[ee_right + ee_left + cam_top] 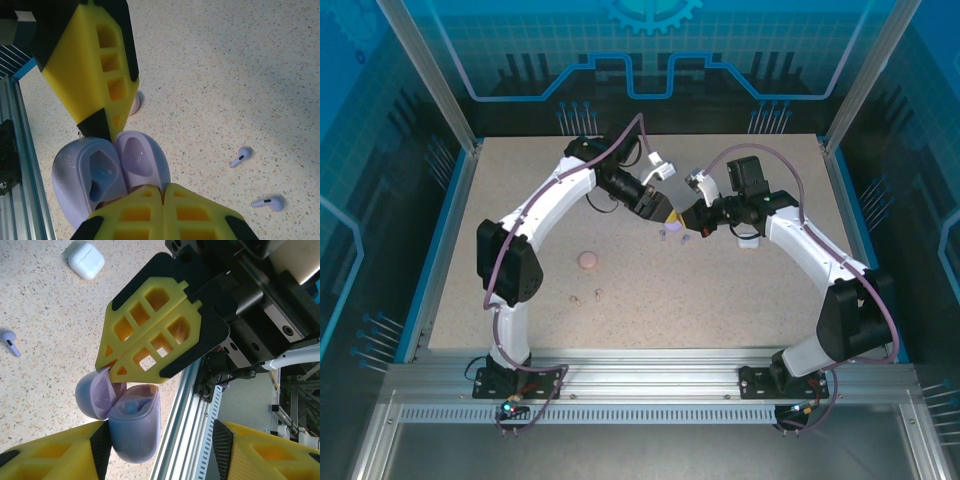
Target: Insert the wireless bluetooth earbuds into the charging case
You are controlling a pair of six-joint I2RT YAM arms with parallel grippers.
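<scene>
The left tool (665, 212) and the right tool (688, 225) meet tip to tip over the middle of the counter (720, 300), with the purple charging case (107, 172) between them. The case is hinged open, its lid and base spread side by side. From its own wrist view, the right tool (162, 195) has its fingers pressed flat together, and their tips rest against the case where lid and base join; whether a rim is pinched there cannot be told. The left tool (160, 440) stands with its fingers spread wide, and the case base touches one finger while the other is well apart from it, so it has hold of nothing. Two purple earbuds (241, 156) lie loose on the counter off to one side of the right tool, apart from the case. A closed white case (86, 260) sits beyond the right tool, seen from the left wrist. A pink case (589, 261) lies nearer the arm bases than the left tool, and the pink earbuds (576, 299) lie nearer still.
</scene>
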